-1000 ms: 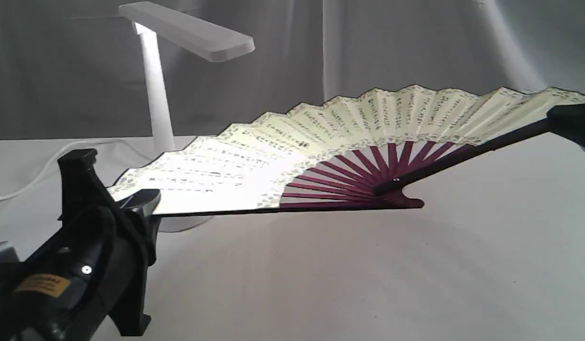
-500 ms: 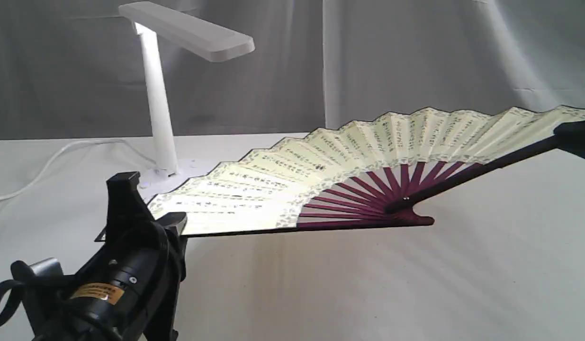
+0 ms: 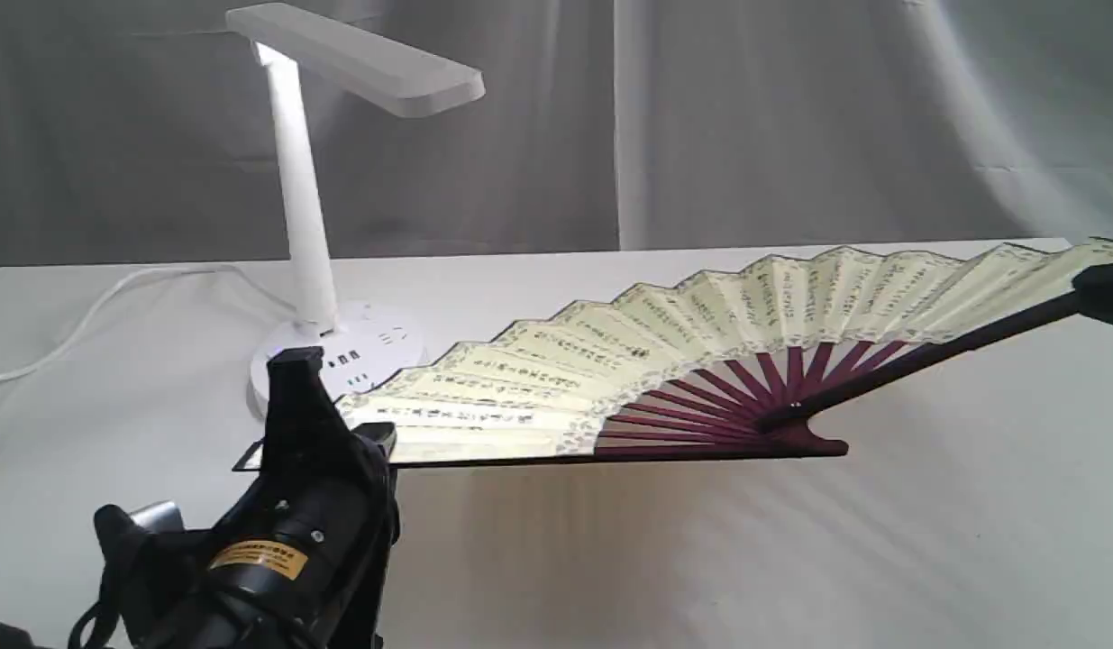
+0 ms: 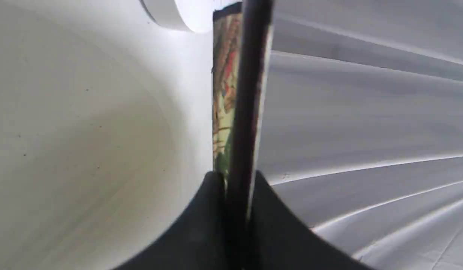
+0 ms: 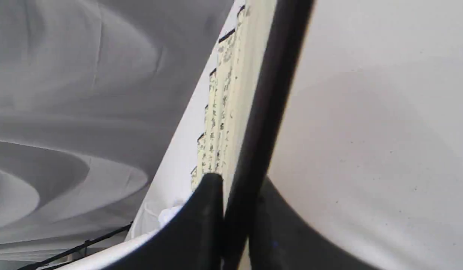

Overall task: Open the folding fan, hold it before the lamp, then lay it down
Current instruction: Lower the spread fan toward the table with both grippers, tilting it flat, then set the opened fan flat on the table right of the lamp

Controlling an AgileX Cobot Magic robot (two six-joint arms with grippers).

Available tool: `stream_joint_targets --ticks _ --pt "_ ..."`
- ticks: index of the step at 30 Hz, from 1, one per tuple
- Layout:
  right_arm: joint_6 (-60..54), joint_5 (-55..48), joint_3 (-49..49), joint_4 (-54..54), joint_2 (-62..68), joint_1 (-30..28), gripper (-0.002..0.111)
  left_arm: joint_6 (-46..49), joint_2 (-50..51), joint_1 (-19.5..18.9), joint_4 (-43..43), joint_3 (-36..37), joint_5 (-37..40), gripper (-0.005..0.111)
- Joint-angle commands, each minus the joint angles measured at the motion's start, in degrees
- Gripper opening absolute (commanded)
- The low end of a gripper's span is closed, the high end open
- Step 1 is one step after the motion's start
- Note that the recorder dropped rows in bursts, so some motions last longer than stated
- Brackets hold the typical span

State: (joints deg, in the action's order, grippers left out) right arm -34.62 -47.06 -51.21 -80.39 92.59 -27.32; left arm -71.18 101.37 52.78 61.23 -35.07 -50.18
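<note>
The folding fan [image 3: 700, 315] is spread wide open, tilted nearly flat and hanging low over the white table, its maroon ribs meeting at the pivot [image 3: 795, 416]. My left gripper [image 3: 335, 433] is shut on the fan's left guard [image 4: 250, 93], seen between its jaws in the left wrist view [image 4: 237, 180]. At the right edge my right gripper [image 3: 1101, 293] is shut on the other dark guard [image 5: 276, 86], with pleats showing beside it [image 5: 238, 183]. The lamp [image 3: 304, 207] stands upright behind the fan's left end, its round base [image 3: 376, 347] partly covered.
A white cord [image 3: 114, 297] runs from the lamp base to the left edge. The table top is smooth and white. A grey curtain [image 3: 745, 117] hangs behind the table's back edge.
Both grippers have lowered the open fan toward the table and shifted it right and nearer the camera. The lamp's base, hidden by the fan before, now shows.
</note>
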Motion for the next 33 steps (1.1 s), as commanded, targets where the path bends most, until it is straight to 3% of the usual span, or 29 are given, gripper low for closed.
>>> stream_joint_targets --ticks 1,8,17,24,33 --pt "-2.13 3.06 0.03 6.46 -0.17 -0.12 0.000 -1.26 0.98 -0.18 -0.68 -0.78 -2.23 0.000" --pt "-2.13 3.38 0.03 6.22 -0.17 -0.12 0.000 -1.97 3.51 -0.18 -2.13 -0.87 -1.97 0.008" --pt "-1.99 5.73 0.03 6.45 -0.17 -0.01 0.000 -1.52 4.79 -0.18 -1.81 -0.87 -0.56 0.038" --pt "-1.99 6.14 0.03 6.87 0.36 -0.01 0.000 7.36 4.79 -0.18 0.48 -0.42 -0.68 0.063" --pt "-2.88 5.13 0.03 6.43 6.48 -0.01 0.000 8.47 4.79 -0.18 1.34 5.75 -1.02 0.066"
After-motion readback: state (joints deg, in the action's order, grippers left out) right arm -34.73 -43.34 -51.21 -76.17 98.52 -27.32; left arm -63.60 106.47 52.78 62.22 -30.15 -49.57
